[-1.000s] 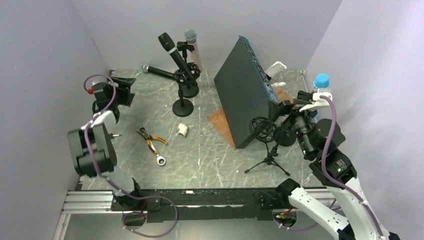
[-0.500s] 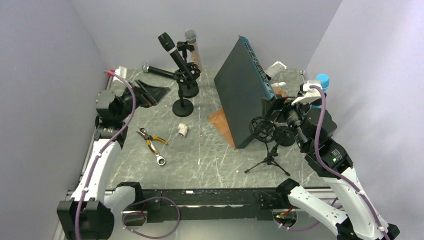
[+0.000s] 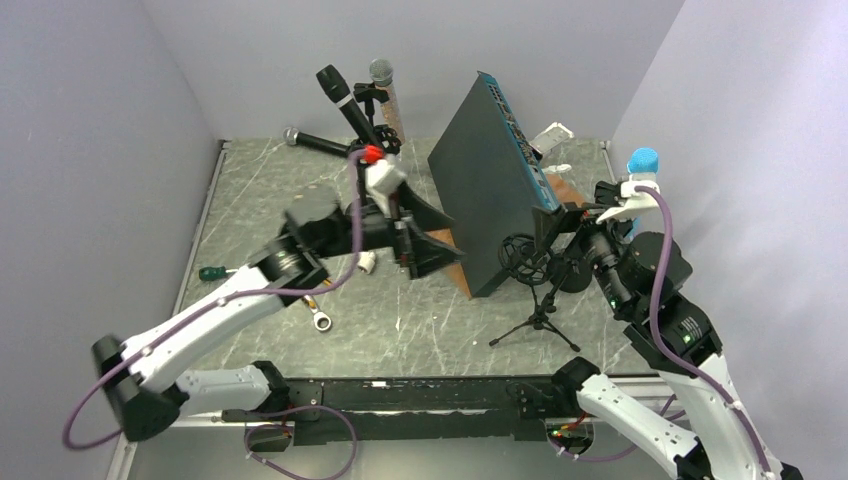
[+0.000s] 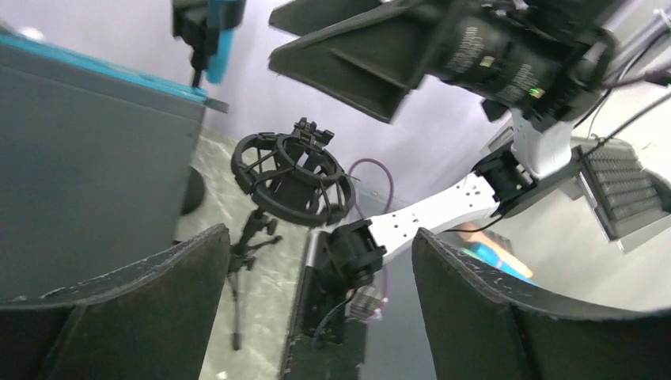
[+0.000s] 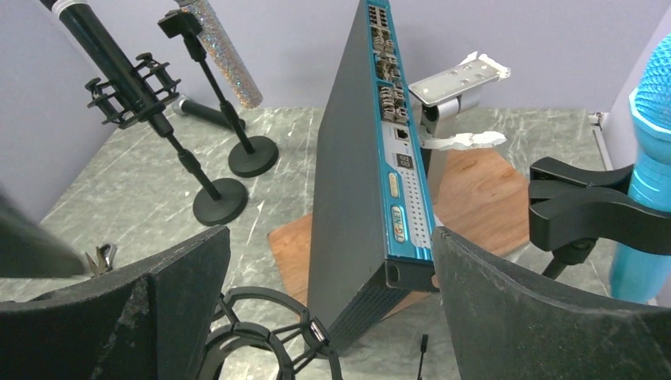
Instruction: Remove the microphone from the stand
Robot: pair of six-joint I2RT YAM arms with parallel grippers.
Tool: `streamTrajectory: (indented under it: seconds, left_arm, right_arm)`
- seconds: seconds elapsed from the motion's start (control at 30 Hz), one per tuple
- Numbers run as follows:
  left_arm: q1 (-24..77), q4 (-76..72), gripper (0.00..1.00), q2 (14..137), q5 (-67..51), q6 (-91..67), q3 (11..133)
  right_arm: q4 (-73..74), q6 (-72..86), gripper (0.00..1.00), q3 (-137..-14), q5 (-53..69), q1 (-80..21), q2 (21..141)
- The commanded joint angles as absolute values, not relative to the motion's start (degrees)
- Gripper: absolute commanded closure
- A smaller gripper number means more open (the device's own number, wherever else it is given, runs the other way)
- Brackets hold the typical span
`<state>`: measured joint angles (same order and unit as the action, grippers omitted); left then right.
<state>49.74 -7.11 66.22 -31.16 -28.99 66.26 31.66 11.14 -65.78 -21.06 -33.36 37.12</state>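
A blue microphone [image 3: 643, 163] stands upright in a black clip [image 5: 585, 210] at the far right; it also shows in the right wrist view [image 5: 653, 150]. A black microphone [image 3: 343, 98] sits tilted in a shock-mount stand at the back, also seen in the right wrist view [image 5: 103, 47]. A glittery silver microphone [image 3: 383, 78] is clipped on a stand beside it. My left gripper [image 3: 440, 235] is open and empty at mid-table, facing an empty shock mount on a tripod [image 4: 293, 170]. My right gripper [image 3: 556, 235] is open and empty, left of the blue microphone.
A dark network switch [image 3: 485, 180] leans upright on a wooden board [image 5: 475, 198] between the grippers. Another black microphone [image 3: 315, 143] lies at the back. A wrench [image 3: 321, 320], a green screwdriver [image 3: 212, 272] and a white fitting [image 3: 367, 262] lie on the left half.
My left arm has swung from the far left edge across to mid-table, its open gripper now beside the switch. My right gripper has shifted only slightly.
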Motion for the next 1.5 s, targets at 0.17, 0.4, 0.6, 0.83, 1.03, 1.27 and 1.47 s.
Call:
streamTrajectory:
  seconds: [0.17,0.4,0.6,0.83,1.03,1.27,1.47]
  left_arm:
    - [54.05,-22.06,0.25,82.99,-26.82,-49.16,69.50]
    - [54.66,-28.09,0.39,87.71,-30.07,-57.39,69.91]
    - [56.94,-25.85,0.39,89.91,-30.38,-58.46,72.07]
    - [57.48,-22.23,0.83,89.69,-31.66,-56.62,73.70]
    - [57.59,-12.24,1.00,85.24,-29.22,-54.13,75.35]
    - [57.66,4.23,1.00,78.19,-23.25,-58.10,76.36]
    - [56.94,16.22,1.00,72.11,-17.73,-58.86,80.20]
  right_arm:
    - [35.37,10.38,0.00,-67.81,-22.05,-33.37,33.85]
    - [35.45,9.40,0.00,-67.74,-22.46,-33.35,32.11]
    - [35.00,9.67,0.00,-67.04,-21.35,-33.38,32.41]
    - [35.90,9.39,0.00,-67.27,-21.37,-33.38,32.83]
    - [35.84,8.40,0.00,-66.85,-23.13,-33.39,32.55]
    - [34.80,8.33,0.00,-65.87,-23.17,-33.41,33.37]
    - [33.25,9.11,0.00,-65.02,-21.88,-33.40,35.13]
